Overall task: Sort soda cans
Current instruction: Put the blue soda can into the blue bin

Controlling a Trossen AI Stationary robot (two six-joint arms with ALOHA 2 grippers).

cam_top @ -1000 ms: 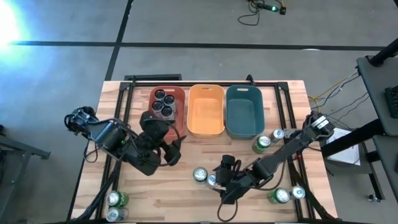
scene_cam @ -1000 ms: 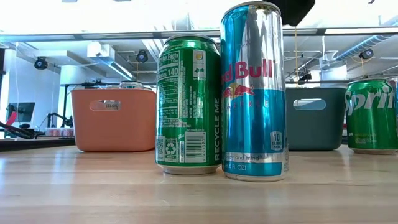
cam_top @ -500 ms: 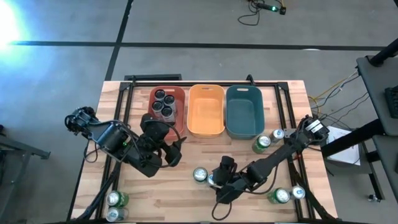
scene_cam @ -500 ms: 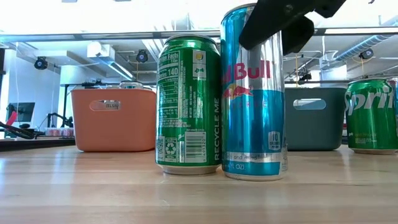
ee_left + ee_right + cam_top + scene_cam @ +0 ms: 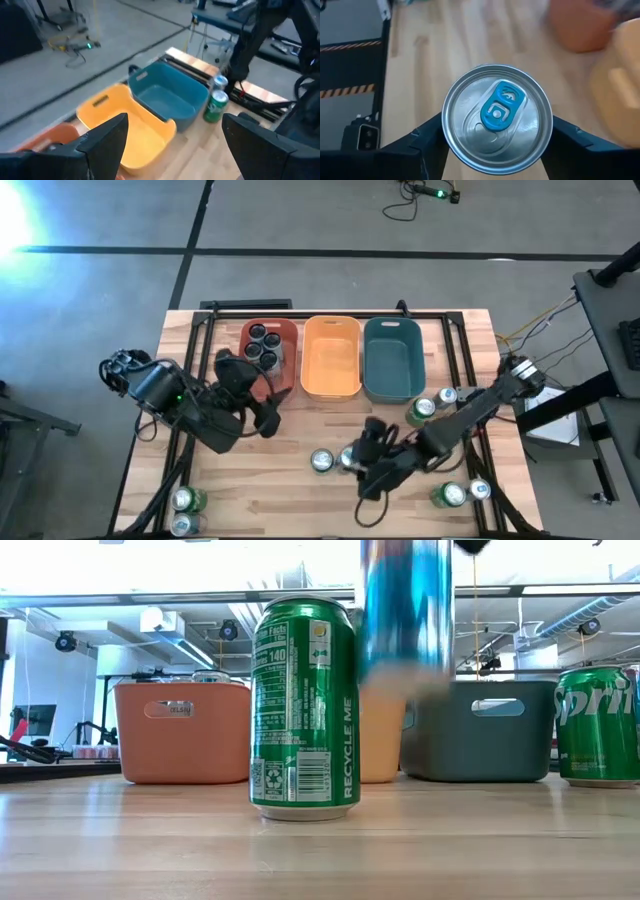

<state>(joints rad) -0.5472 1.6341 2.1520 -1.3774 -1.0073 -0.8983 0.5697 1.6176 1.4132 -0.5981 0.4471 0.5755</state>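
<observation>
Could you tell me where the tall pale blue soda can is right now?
The tall pale blue soda can is clamped in the right gripper, lifted off the wooden table, above and just right of the standing green soda can in the low view.

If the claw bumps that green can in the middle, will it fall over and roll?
Probably. The green can is tall on a narrow base, so a high bump could tip it. On its round side it would likely roll across the table. Its smooth metal looks slippery.

Layout, tabletop (image 5: 200,480)

Three tubs (image 5: 331,357) sit side by side at the back; four cans (image 5: 265,345) stand in the leftmost; my fingers (image 5: 425,150) flank one lifted can (image 5: 497,118).
</observation>
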